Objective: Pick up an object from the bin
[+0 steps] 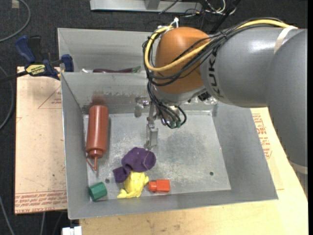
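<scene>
The arm is reaching in from the right of the frame, its orange wrist cover sitting over the upper centre of the bin (220, 146). The gripper (151, 145) is hanging at the centre of the bin floor, its tip lying just at the upper right edge of a purple crumpled piece (138, 160). Contact cannot be confirmed. Jaw state: cannot tell.

The purple crumpled piece is lying in the lower centre of the bin, touching a yellow lump (133, 185) just below it. An orange block (159, 185) is sitting just right of the lump. A green block (98, 191) is resting in the lower left corner. A red squeeze bottle (96, 133) is lying along the left wall, nozzle pointing down-frame.
</scene>
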### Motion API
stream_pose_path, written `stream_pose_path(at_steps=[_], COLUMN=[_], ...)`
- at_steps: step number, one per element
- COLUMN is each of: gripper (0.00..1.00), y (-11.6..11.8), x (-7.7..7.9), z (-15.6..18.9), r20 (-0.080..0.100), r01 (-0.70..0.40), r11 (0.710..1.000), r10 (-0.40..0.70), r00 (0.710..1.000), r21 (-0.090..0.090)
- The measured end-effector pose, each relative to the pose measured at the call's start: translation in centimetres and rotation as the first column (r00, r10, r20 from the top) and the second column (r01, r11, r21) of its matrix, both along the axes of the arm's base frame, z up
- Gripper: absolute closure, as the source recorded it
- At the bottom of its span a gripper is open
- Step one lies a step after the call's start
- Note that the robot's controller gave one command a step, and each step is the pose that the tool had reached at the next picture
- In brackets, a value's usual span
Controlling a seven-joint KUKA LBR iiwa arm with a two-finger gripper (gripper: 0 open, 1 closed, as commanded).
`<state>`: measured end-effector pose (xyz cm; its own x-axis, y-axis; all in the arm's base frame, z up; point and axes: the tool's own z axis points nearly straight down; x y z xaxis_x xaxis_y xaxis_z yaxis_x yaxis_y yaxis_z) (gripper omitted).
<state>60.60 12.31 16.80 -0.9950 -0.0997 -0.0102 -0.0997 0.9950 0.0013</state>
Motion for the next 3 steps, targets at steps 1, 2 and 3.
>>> stream_pose_path(at_steps=[1,2,3], gripper=[0.00,0.00,0.00], y=[0.9,-3.5,-3.4], x=[-1.1,-2.3,-4.4], z=[-2.7,-5.9,-8.8], r20=[-0.014,0.008,-0.012], r01=[-0.176,-0.246,-0.263], r11=[0.984,0.969,0.965], r10=[0.176,0.246,0.263], r00=[0.984,0.969,0.965], r21=[0.002,-0.002,-0.002])
